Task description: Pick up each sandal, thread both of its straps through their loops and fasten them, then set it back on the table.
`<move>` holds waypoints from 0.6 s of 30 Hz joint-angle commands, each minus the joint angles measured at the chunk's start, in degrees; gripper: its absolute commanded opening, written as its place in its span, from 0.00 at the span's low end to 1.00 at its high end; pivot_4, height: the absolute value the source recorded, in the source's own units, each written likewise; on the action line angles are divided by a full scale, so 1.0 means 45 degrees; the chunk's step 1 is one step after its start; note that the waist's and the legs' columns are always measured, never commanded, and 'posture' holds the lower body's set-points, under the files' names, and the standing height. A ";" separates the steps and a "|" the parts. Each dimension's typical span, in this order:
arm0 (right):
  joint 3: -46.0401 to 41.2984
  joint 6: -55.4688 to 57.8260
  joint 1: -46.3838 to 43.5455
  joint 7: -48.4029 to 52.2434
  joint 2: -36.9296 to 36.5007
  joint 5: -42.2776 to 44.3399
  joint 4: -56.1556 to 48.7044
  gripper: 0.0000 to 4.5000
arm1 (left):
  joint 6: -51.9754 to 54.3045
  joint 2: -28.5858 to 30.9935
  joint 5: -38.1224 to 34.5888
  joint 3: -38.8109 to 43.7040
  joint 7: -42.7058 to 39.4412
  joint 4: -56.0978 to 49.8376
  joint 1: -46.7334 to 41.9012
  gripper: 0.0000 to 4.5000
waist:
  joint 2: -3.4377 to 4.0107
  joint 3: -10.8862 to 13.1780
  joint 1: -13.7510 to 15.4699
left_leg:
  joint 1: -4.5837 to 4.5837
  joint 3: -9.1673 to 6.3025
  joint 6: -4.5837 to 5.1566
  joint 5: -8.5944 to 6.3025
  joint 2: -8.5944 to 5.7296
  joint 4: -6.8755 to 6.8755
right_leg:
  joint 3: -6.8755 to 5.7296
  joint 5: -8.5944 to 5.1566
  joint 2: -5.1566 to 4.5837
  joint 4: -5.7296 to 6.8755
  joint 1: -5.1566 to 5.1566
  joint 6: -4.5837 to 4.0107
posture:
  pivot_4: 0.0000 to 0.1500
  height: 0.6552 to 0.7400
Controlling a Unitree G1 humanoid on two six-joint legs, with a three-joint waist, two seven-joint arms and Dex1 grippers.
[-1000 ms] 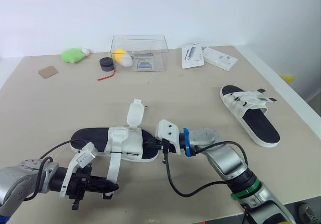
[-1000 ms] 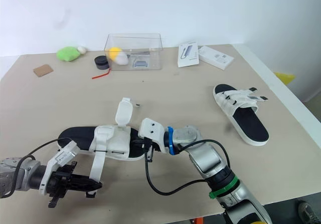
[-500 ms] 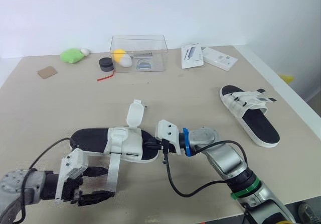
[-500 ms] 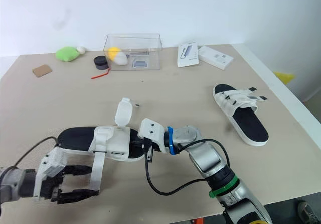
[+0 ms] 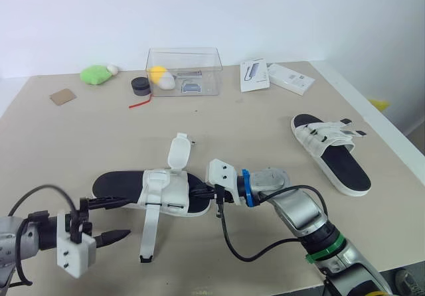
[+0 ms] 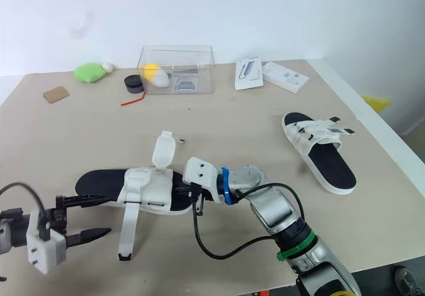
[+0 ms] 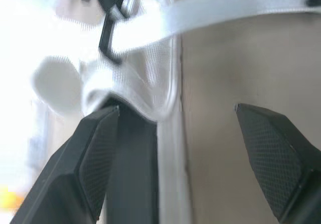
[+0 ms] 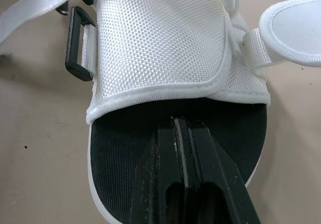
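Two black two-fingered grippers. Left gripper: fingers spread wide, holding nothing, at the near edge of the left end of the near sandal, tips toward its long strap. Right gripper: fingers pressed together, lying on the black footbed at the sandal's right end, just under the rim of the upper.

Two sandals, black footbed with white woven upper.
- Near sandal: flat on the beige table, between the grippers. Two straps undone: one short padded flap standing up on the far side, one long white strap trailing over the table toward the robot. Two black rectangular loops on the side of the upper.
- Far sandal: on the right of the table, well apart.

Far edge of the table:
- One clear plastic box, contents yellow and white.
- Two white cartons.
- One green soft lump.
- One small black round object.
- One brown card square.
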 commanded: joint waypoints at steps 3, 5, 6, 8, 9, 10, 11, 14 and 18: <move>0.0753 0.0325 0.0327 0.0365 -0.0273 -0.0355 0.0433 0.00 | -0.3136 -0.0296 0.1478 -0.0239 0.1661 0.1098 -0.0367 0.85 | -0.0004 -0.0009 0.0006 | 0.0004 0.0020 0.0003 -0.0003 0.0007 0.0001 | -0.0006 0.0001 -0.0002 0.0000 0.0001 0.0000 | 1.00 1.00; 0.0758 0.0308 0.0287 0.0378 -0.0269 -0.0367 0.0469 0.00 | -0.3311 -0.0491 0.1982 -0.0613 0.2112 0.0983 -0.0444 0.85 | -0.0005 -0.0018 0.0007 | 0.0008 0.0031 0.0002 -0.0002 0.0011 0.0007 | -0.0005 0.0005 -0.0002 0.0001 0.0003 0.0005 | 1.00 1.00; 0.0771 0.0305 0.0260 0.0380 -0.0262 -0.0380 0.0480 0.00 | -0.3357 -0.0676 0.2213 -0.0797 0.2357 0.0775 -0.0519 0.85 | 0.0003 -0.0023 0.0006 | 0.0016 0.0040 0.0002 -0.0002 0.0009 0.0007 | -0.0004 0.0007 0.0001 0.0001 0.0008 0.0008 | 1.00 1.00; 0.0790 0.0266 0.0231 0.0404 -0.0293 -0.0416 0.0477 0.00 | -0.3120 -0.0976 0.2687 -0.0991 0.2816 0.0381 -0.0641 0.85 | 0.0010 -0.0028 0.0006 | 0.0043 0.0077 0.0001 -0.0003 0.0006 0.0006 | 0.0009 0.0011 0.0005 0.0001 0.0019 0.0016 | 1.00 1.00; 0.0785 0.0256 0.0228 0.0409 -0.0307 -0.0420 0.0470 0.00 | -0.3052 -0.1076 0.2919 -0.1119 0.3009 0.0217 -0.0679 0.85 | -0.0002 -0.0035 0.0005 | 0.0054 0.0091 0.0001 -0.0004 0.0005 0.0006 | 0.0019 0.0013 0.0007 0.0001 0.0026 0.0022 | 1.00 1.00; 0.0781 0.0260 0.0227 0.0410 -0.0316 -0.0420 0.0466 0.00 | -0.2938 -0.1168 0.3110 -0.1245 0.3195 0.0085 -0.0710 0.85 | -0.0012 -0.0042 0.0005 | 0.0059 0.0096 -0.0001 -0.0004 0.0006 0.0006 | 0.0024 0.0014 0.0011 0.0001 0.0028 0.0024 | 1.00 1.00; 0.0779 0.0271 0.0234 0.0406 -0.0319 -0.0419 0.0455 0.00 | -0.2919 -0.1211 0.3352 -0.1387 0.3333 -0.0013 -0.0731 0.85 | -0.0010 -0.0044 0.0004 | 0.0065 0.0100 -0.0002 -0.0005 0.0007 0.0006 | 0.0029 0.0015 0.0012 0.0001 0.0032 0.0026 | 1.00 1.00; 0.0775 0.0275 0.0233 0.0395 -0.0315 -0.0451 0.0439 0.00 | -0.2898 -0.1136 0.3862 -0.1775 0.3790 -0.0180 -0.0730 0.85 | -0.0005 -0.0049 0.0005 | 0.0092 0.0116 -0.0005 -0.0007 0.0006 0.0002 | 0.0045 0.0013 0.0012 0.0001 0.0046 0.0029 | 1.00 1.00; 0.0765 0.0250 0.0224 0.0399 -0.0324 -0.0481 0.0460 0.00 | -0.2849 -0.0696 0.4032 -0.2344 0.4431 -0.0306 -0.0674 0.85 | -0.0007 -0.0051 0.0003 | 0.0099 0.0122 -0.0006 -0.0009 0.0007 0.0001 | 0.0052 0.0013 0.0012 0.0001 0.0047 0.0031 | 1.00 1.00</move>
